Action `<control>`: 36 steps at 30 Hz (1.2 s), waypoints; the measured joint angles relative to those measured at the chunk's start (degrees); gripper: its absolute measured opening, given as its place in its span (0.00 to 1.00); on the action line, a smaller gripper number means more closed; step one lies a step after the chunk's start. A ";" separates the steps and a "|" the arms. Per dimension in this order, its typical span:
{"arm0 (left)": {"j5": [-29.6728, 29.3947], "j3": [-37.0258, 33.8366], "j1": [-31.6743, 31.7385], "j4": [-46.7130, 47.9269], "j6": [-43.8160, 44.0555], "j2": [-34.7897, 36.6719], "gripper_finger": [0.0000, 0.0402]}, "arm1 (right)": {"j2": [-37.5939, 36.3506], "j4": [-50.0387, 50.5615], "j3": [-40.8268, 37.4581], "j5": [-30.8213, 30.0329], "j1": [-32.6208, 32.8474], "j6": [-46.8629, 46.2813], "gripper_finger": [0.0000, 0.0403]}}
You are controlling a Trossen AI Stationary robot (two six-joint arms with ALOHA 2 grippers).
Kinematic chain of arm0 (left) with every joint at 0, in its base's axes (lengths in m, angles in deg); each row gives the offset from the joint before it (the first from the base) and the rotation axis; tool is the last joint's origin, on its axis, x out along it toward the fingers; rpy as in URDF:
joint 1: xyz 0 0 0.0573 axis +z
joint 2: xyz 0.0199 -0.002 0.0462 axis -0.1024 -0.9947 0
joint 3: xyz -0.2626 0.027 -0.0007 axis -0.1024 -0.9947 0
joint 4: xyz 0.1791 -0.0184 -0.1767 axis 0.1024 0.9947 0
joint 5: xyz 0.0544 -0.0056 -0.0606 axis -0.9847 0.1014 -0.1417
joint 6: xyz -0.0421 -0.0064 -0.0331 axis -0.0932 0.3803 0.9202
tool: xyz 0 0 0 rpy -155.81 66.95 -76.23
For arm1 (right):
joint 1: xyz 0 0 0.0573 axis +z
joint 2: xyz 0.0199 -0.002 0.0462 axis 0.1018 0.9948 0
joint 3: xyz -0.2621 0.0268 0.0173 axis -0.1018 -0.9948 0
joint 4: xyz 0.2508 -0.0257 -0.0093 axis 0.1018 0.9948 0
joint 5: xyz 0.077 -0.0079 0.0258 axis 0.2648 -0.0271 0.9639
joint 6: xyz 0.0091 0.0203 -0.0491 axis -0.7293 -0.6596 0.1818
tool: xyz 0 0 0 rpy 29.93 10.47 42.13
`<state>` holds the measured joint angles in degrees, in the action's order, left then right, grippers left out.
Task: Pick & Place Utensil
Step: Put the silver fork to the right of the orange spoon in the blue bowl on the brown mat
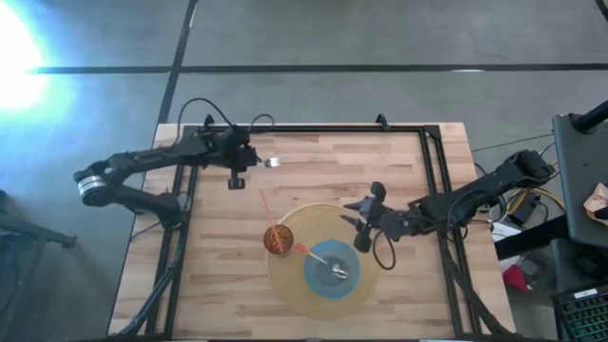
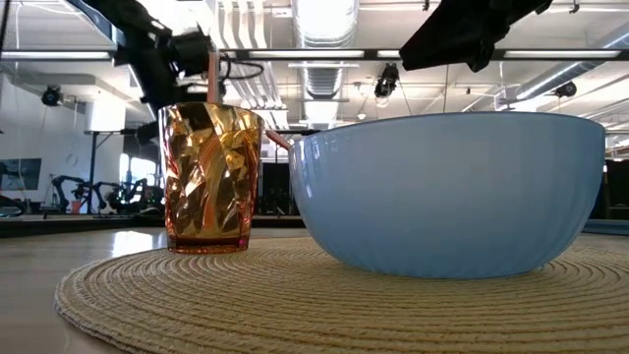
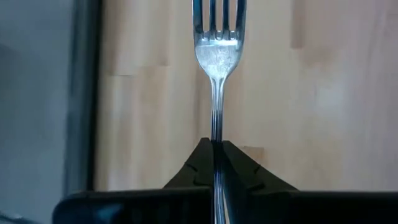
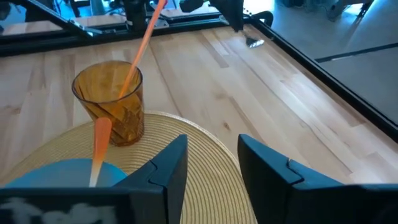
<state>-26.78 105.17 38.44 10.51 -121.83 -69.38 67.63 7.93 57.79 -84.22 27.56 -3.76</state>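
Observation:
A silver fork sticks out ahead of my left gripper, which is shut on it above the far left part of the wooden table; its head shows in the high view. A round woven placemat carries a blue bowl and an amber cup with an orange straw. My right gripper hovers open over the placemat's right edge, with nothing between its fingers. My left gripper pinches the fork's handle between its two fingers, edge-on, with the neck and tines reaching out beyond the fingertips. The fingers lie along the fork and slant downward. The fork is lifted clear of the table.
A metal piece lies in the bowl, and an orange stick leans into it. A black frame runs along the table's far and right sides. Bare wood lies between the fork and the placemat.

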 joint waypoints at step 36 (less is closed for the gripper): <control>-5.49 23.41 -11.68 0.52 0.30 2.94 0.01 | -17.44 6.95 0.04 3.27 -5.79 -7.33 0.36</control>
<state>-32.27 128.58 26.75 11.03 -121.53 -66.45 50.19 14.89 57.84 -80.95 21.76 -11.09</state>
